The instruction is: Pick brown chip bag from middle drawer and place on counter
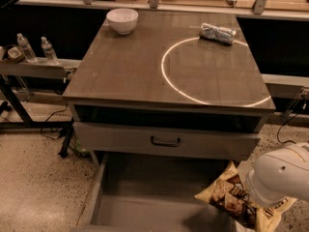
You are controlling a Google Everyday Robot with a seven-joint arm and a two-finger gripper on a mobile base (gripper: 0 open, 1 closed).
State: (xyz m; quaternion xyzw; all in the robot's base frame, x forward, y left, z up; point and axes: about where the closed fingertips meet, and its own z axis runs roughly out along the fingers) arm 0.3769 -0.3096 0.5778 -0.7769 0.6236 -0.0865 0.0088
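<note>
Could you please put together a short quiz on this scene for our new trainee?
1. True or false: the brown chip bag lies flat on the counter.
2. What stands at the counter's far left corner? A) a white bowl B) a water bottle C) a mug
3. Fill in: the gripper, at the lower right and mostly hidden behind the white arm, is at the bag by the right side of the open ____ drawer.
Key: 1 false, the bag is tilted at the drawer, not on the counter; 2 A; 3 bottom, the middle drawer.
</note>
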